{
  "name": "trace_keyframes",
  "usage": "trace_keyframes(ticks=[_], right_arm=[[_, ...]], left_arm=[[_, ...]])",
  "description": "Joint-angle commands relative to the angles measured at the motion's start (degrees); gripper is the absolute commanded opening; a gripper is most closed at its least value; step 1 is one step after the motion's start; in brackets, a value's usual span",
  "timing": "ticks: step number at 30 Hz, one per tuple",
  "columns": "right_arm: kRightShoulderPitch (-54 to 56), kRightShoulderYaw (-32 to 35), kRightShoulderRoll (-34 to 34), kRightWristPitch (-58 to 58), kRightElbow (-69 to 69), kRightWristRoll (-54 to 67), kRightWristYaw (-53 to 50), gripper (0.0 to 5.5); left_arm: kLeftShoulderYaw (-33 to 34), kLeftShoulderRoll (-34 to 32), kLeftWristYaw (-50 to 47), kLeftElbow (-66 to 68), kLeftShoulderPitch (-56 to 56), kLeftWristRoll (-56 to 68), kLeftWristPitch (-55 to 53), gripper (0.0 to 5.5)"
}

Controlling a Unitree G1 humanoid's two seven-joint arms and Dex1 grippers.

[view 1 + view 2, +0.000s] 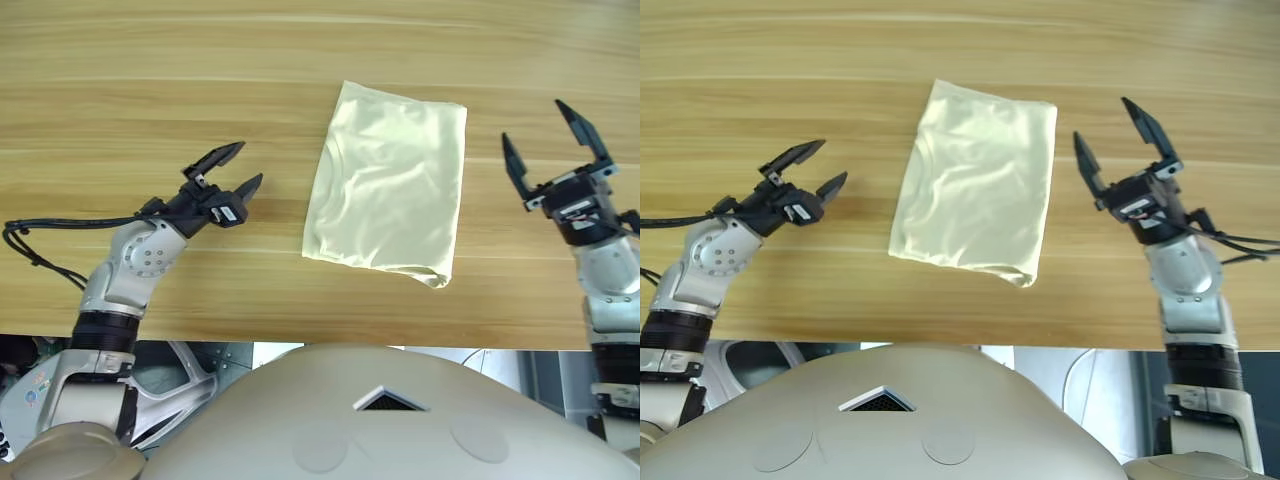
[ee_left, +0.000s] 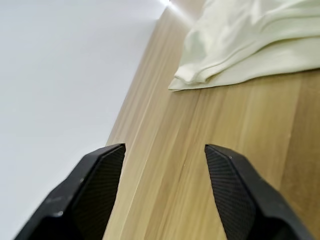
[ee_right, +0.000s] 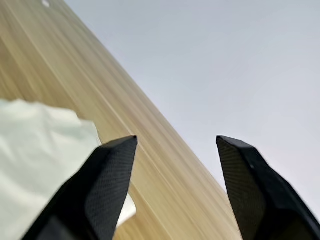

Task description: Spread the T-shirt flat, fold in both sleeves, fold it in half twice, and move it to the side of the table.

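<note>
Your left claw (image 1: 250, 163) stands partly open, holding nothing, near the folded T-shirt (image 1: 388, 185), which lies mid-table (image 1: 150, 80). Your right claw (image 1: 532, 120) is also partly open and empty, just beside the shirt's opposite edge.

My head's two eyes sit up high looking forward and down on the wooden table (image 1: 120, 60), both covering the same patch with the folded T-shirt (image 1: 390, 185) in the middle. The wrist cams ride low, right behind my left gripper (image 2: 164, 147) and right gripper (image 3: 177, 139), skimming along the tabletop, and each catches a bit of that shirt too.
</note>
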State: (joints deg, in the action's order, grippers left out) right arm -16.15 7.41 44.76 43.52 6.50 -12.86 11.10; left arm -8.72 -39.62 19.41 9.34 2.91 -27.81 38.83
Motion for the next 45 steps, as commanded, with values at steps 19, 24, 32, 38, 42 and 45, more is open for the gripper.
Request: trace_keyframes(ticks=[19, 24, 32, 38, 42, 45], right_arm=[[-16.9, -11.4, 7.0, -2.9, -12.1, -18.0, 12.1, 2.91], [-17.0, -11.2, 8.4, -3.2, -12.1, -17.8, 12.2, 2.91], [-18.8, -11.1, 10.9, -3.2, -14.4, -17.3, 13.3, 2.91], [-15.2, -14.1, 10.7, -2.7, -12.9, -18.1, 14.5, 2.91], [-11.5, -16.9, 10.1, -2.0, -10.3, -18.3, 14.8, 2.91], [-8.0, -19.2, 9.8, -1.5, -8.0, -17.9, 15.4, 2.91]], left_arm=[[-24.1, -6.5, 26.5, 6.7, -13.8, -0.2, 13.1, 2.96], [-27.2, -3.9, 26.2, 9.0, -17.3, -1.0, 14.9, 2.96], [-29.9, -0.9, 25.6, 13.0, -20.6, -1.7, 16.4, 2.96], [-31.5, -0.6, 26.1, 15.0, -21.2, -1.7, 17.6, 2.36], [-31.9, -0.7, 25.5, 15.4, -20.2, -1.7, 17.8, 1.52], [-31.8, -0.7, 25.0, 15.4, -19.5, -1.7, 17.7, 0.82]])
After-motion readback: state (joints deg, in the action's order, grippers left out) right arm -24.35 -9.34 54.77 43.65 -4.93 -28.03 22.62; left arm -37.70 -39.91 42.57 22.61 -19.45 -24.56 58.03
